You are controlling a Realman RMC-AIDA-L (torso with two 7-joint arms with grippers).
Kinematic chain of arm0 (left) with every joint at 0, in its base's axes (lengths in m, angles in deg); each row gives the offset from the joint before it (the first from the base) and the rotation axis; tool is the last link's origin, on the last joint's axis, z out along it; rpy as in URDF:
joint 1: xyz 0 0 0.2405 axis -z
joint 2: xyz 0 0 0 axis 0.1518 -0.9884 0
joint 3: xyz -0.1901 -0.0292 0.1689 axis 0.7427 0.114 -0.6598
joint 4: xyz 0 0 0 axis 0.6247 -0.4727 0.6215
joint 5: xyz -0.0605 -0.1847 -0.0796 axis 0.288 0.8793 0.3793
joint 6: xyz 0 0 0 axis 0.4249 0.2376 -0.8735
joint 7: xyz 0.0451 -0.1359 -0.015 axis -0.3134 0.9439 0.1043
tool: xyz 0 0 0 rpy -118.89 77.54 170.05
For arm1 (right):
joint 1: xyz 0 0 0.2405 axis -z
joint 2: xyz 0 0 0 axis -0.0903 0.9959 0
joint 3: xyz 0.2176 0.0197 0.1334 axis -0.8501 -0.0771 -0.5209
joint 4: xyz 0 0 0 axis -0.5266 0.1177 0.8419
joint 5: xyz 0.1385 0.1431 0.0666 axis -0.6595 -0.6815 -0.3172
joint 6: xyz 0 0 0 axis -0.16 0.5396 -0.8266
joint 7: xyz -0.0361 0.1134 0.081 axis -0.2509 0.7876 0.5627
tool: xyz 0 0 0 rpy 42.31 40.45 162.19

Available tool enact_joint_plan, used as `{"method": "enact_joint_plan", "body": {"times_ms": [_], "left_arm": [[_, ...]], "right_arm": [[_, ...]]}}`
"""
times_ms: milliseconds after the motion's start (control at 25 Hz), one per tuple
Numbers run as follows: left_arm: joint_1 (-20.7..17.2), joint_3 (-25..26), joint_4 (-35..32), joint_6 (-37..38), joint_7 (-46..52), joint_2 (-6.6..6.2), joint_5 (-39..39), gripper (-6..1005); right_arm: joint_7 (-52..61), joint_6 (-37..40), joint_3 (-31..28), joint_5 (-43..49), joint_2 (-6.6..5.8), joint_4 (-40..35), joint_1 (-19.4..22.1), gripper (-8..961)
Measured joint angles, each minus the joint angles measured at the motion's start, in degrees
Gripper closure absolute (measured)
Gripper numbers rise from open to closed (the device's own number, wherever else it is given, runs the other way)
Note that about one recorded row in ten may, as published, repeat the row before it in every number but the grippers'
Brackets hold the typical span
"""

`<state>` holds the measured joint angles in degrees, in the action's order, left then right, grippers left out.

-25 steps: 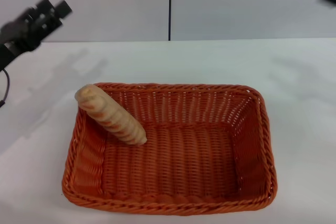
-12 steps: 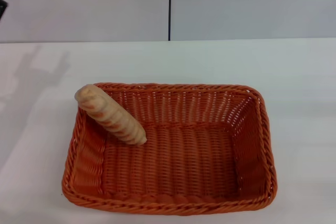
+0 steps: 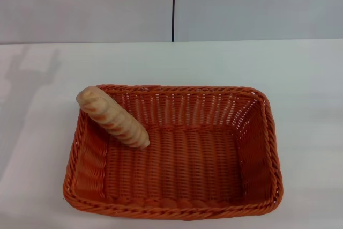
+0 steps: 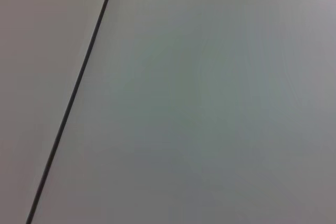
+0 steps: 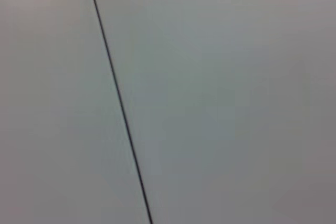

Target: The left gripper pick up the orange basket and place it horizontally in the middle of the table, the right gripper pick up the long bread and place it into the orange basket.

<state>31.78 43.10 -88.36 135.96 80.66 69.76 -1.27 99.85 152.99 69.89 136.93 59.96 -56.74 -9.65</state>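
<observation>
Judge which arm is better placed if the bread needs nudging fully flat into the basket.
Left, tentatively. The long bread leans on the orange basket's left rim, the robot's left side. Neither tool shows in any view, so only side favours it.

left hand, right hand, neither visible
</observation>
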Motion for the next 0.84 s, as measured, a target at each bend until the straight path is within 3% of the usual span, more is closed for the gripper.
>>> {"method": "enact_joint_plan", "body": {"times_ms": [840], "left_arm": [[3.42, 7.64, 0.09, -0.29, -2.87, -0.06, 0.13, 201]], "right_arm": [[-8.32, -7.51, -1.55, -3.42, -0.22, 2.32, -5.28, 328]]}}
